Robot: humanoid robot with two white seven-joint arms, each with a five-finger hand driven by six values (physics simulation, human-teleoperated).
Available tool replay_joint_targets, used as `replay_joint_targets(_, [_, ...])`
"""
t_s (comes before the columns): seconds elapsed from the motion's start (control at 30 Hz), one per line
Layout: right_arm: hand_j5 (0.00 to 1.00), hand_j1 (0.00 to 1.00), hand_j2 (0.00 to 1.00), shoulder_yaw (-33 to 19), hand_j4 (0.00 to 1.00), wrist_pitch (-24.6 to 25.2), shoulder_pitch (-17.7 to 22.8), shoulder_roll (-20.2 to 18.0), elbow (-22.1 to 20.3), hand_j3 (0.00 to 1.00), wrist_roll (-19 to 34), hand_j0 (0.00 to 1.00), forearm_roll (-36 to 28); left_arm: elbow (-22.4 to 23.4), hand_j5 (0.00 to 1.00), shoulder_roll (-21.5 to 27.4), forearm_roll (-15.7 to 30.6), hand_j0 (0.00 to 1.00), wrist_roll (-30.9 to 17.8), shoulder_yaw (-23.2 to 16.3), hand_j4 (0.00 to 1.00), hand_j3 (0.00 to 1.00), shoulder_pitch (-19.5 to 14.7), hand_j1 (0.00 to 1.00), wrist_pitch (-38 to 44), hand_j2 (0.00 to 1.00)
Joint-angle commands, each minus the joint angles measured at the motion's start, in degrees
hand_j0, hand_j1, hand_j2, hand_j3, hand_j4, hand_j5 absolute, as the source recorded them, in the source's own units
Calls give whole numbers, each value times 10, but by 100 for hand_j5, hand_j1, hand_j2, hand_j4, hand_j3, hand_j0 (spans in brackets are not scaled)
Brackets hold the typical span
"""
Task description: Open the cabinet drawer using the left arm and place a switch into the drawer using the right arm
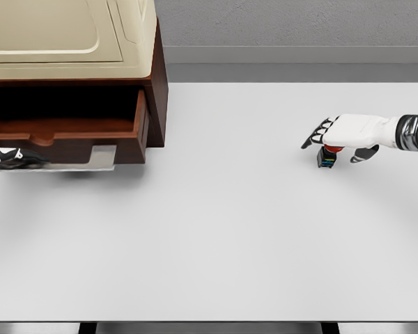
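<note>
table (216, 236): white, wide bare front
left hand (5, 156): at left edge at drawer handle, mostly cut off, can't tell finger state
right hand (343, 133): over switch, fingers spread, not gripping
switch (327, 157): red top, dark body, on table right side, under right hand
drawer (66, 132): pulled out
cabinet (157, 76): far left, beige top

A white table (251, 236) carries a wooden cabinet (157, 90) at its back left and a small switch (327, 158) at right
</note>
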Motion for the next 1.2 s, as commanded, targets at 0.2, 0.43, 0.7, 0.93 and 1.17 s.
replay_joint_targets(0.2, [82, 82, 82, -1, 82, 1, 0, -1, 0, 82, 0, 82, -2, 0, 100, 1, 38, 100, 3, 17, 100, 100, -5, 100, 8, 100])
replay_joint_targets(0.43, [77, 77, 77, -2, 77, 1, 0, -1, 0, 77, 0, 77, -3, 0, 100, 1, 44, 100, 3, 24, 100, 100, -6, 100, 11, 100])
replay_joint_targets(0.7, [73, 73, 73, -2, 73, 1, 1, 0, 1, 73, 0, 73, -3, 0, 100, 4, 62, 100, 3, 32, 100, 100, -14, 100, 12, 100])
replay_joint_targets(0.93, [69, 69, 69, -4, 69, 1, 3, 0, 1, 69, 0, 69, -4, 2, 100, 4, 73, 100, 3, 35, 100, 100, -22, 100, 19, 100])
replay_joint_targets(1.17, [62, 62, 62, -4, 62, 1, 3, 0, 1, 62, 0, 62, -7, 1, 100, 20, 114, 100, 3, 37, 100, 100, -35, 100, 18, 100])
